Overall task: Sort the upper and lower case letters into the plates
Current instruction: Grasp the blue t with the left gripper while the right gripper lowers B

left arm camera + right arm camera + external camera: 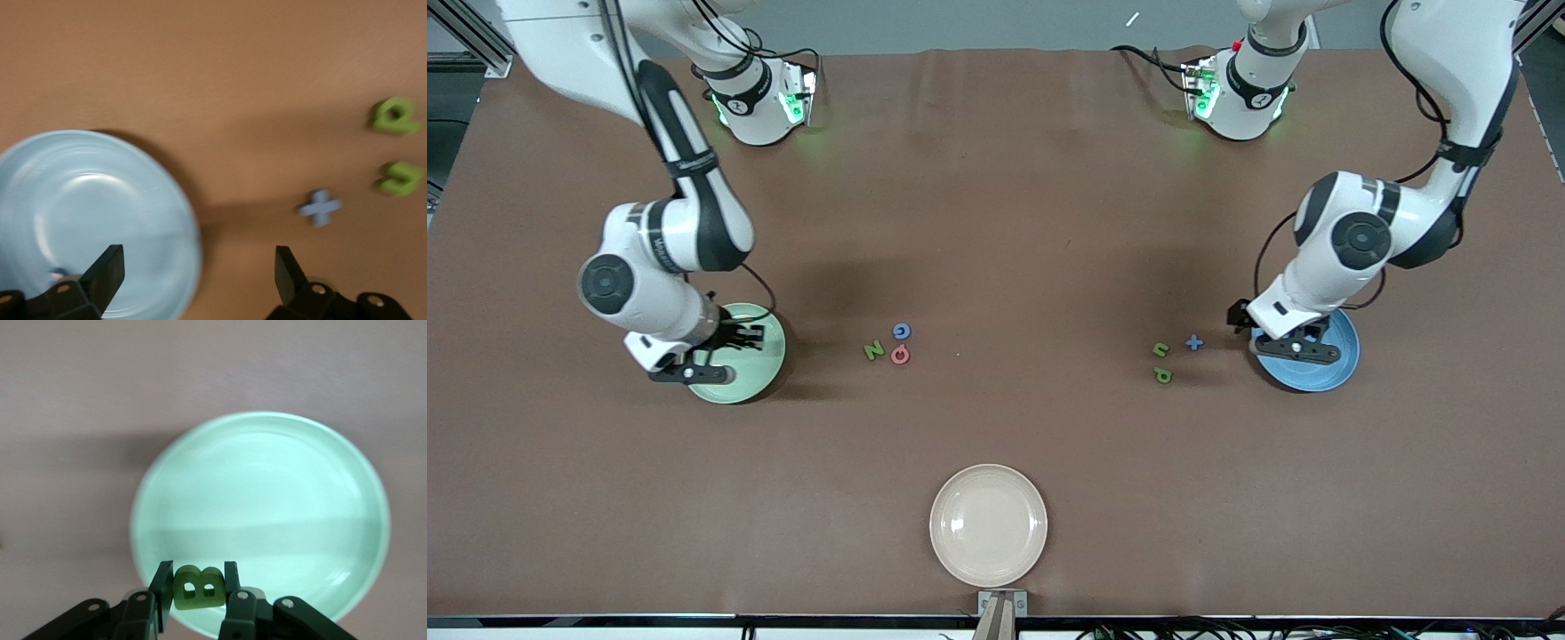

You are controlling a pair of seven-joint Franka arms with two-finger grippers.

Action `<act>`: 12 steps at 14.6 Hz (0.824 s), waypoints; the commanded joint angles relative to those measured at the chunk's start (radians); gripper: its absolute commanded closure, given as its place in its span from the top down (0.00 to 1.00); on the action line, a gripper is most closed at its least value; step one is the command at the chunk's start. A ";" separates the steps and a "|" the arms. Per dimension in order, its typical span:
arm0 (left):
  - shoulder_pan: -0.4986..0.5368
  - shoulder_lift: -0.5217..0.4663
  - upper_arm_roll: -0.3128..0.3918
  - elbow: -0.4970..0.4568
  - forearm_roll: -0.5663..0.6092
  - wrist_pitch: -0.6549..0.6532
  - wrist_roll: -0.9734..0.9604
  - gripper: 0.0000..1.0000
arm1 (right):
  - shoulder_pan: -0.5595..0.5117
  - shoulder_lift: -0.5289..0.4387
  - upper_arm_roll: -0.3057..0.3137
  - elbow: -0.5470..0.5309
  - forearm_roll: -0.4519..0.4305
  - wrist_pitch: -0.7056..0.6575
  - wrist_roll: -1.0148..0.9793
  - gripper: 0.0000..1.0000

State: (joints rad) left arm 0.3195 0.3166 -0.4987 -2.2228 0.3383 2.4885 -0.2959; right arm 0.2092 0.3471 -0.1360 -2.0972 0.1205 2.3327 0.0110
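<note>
My gripper (197, 587) is clamped on a green B (197, 589), one finger pressed against each side of the letter. The B stands up between my fingers (162, 581), its two holes facing the camera. I hang over the mint plate (267, 513), with the B above the plate's rim. The plate is round and shallow, pale green, with a bright rim and a soft band of shadow across its middle; I can see nothing lying in it. Around it is plain brown table (73, 400), darker where a shadow falls beside the plate.
</note>
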 commanded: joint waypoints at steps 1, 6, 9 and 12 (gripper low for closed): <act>-0.036 0.079 -0.017 0.064 0.002 -0.016 -0.142 0.99 | -0.030 -0.011 0.016 -0.050 0.002 0.028 -0.032 0.02; -0.096 0.177 -0.015 0.101 0.014 -0.014 -0.278 0.98 | -0.053 0.029 0.016 -0.061 0.002 0.045 -0.040 0.10; -0.096 0.191 -0.014 0.101 0.016 -0.013 -0.279 0.80 | -0.053 0.055 0.016 -0.061 0.002 0.060 -0.040 0.11; -0.094 0.205 -0.012 0.103 0.045 -0.010 -0.279 0.66 | -0.053 0.066 0.016 -0.060 0.002 0.063 -0.040 0.50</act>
State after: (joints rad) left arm 0.2233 0.5104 -0.5079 -2.1370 0.3429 2.4885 -0.5556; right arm 0.1766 0.4189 -0.1349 -2.1444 0.1204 2.3843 -0.0142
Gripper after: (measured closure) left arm 0.264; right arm 0.648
